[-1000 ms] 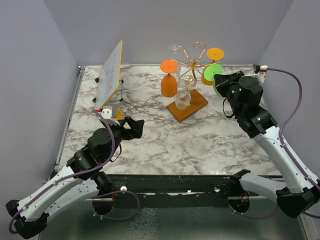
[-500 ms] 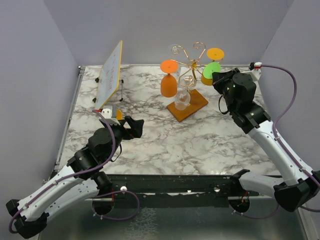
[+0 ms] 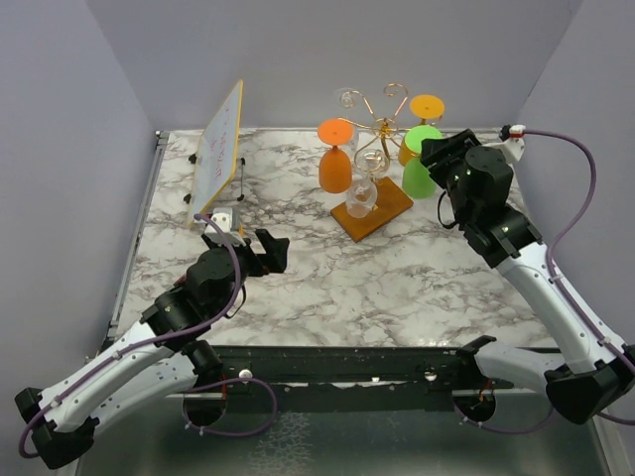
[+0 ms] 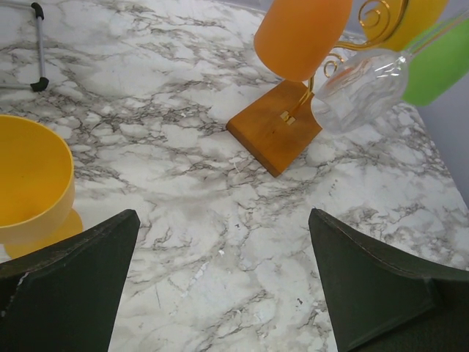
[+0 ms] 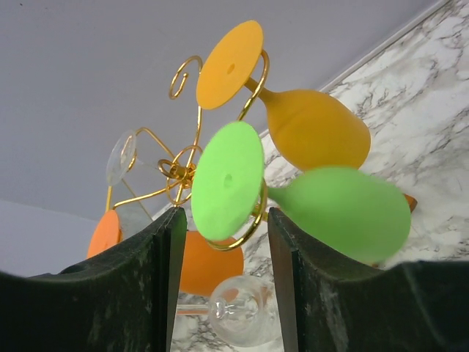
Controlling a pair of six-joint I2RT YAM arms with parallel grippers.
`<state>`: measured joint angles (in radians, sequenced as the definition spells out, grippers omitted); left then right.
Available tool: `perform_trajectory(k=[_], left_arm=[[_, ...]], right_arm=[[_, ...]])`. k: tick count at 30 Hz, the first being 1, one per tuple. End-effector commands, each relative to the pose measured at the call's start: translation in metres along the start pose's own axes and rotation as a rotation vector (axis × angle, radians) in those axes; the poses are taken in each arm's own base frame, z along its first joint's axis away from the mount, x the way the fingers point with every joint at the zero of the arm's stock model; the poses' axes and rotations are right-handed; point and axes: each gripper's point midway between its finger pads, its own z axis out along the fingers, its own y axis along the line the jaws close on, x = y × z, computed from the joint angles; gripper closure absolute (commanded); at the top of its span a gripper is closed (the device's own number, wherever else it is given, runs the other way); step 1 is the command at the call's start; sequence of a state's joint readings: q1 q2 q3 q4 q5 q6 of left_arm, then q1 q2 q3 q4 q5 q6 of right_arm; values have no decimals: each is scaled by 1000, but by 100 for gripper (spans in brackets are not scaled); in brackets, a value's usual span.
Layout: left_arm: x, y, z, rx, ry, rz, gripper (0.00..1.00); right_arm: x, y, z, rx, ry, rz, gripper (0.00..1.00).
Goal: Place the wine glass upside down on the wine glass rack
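Observation:
The wine glass rack (image 3: pixel 377 127) is gold wire on a brown wooden base (image 3: pixel 374 210). A green wine glass (image 3: pixel 419 177) hangs upside down from its right arm, its foot (image 5: pixel 227 180) sitting in a gold loop and its bowl (image 5: pixel 344 213) pointing down. My right gripper (image 5: pixel 223 249) is open. Its fingers (image 5: pixel 165 279) stand on either side of the green foot with small gaps. My left gripper (image 4: pixel 223 279) hovers wide open over bare marble, with nothing between its fingers. A yellow glass bowl (image 4: pixel 29 176) lies just to its left.
An orange glass (image 3: pixel 335 169), an amber glass (image 3: pixel 427 107) and a clear glass (image 3: pixel 362 193) also hang on the rack. A tilted whiteboard (image 3: pixel 218 149) stands at the back left. Grey walls close in the table (image 3: pixel 397 288) on three sides.
The right gripper has opened and the green glass, held tilted before, now hangs bowl down on the rack. The left arm has shifted slightly forward and its gripper has opened a little wider.

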<state>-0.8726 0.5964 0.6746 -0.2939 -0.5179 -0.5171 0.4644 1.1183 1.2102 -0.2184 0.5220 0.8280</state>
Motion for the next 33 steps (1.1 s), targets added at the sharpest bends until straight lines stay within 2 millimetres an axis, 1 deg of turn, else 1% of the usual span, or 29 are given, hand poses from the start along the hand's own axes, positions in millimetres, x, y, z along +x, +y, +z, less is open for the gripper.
perform_trajectory(k=[1, 6, 8, 10, 12, 14, 16, 18, 20, 24, 26, 27, 30, 33], left_arm=[[-3, 12, 1, -88, 5, 6, 1], [-5, 18, -1, -126, 14, 32, 1], [-9, 18, -4, -120, 37, 108, 1], [-18, 28, -8, -201, 68, 167, 1], [-22, 36, -9, -273, 111, 232, 2], [-19, 41, -7, -322, 164, 272, 2], [-10, 43, -1, -348, 219, 298, 3], [-4, 51, 4, -381, 262, 332, 4], [-7, 68, 7, -451, 289, 365, 5], [-12, 83, 14, -493, 319, 375, 5], [-8, 84, 20, -479, 345, 373, 9], [-4, 84, 24, -465, 365, 373, 13], [10, 88, 34, -453, 418, 374, 30], [15, 95, 42, -483, 435, 384, 43]], right_arm=[[-20, -1, -16, 5, -28, -19, 46], [-31, -8, -34, -5, -53, -5, 43], [-34, -12, -43, -15, -59, -3, 43], [-34, -18, -53, -21, -58, -6, 43], [-32, -27, -62, -19, -52, -7, 43], [-30, -37, -69, -9, -48, -4, 43], [-28, -45, -76, 0, -43, 2, 43], [-24, -52, -82, 5, -34, 8, 43], [-23, -54, -88, -9, -22, 8, 43], [-18, -57, -98, -44, 1, 7, 43], [-12, -61, -100, -46, 13, 13, 43], [-8, -64, -101, -44, 19, 19, 43], [6, -75, -99, -27, 48, 29, 44], [25, -84, -96, -2, 101, 20, 47]])
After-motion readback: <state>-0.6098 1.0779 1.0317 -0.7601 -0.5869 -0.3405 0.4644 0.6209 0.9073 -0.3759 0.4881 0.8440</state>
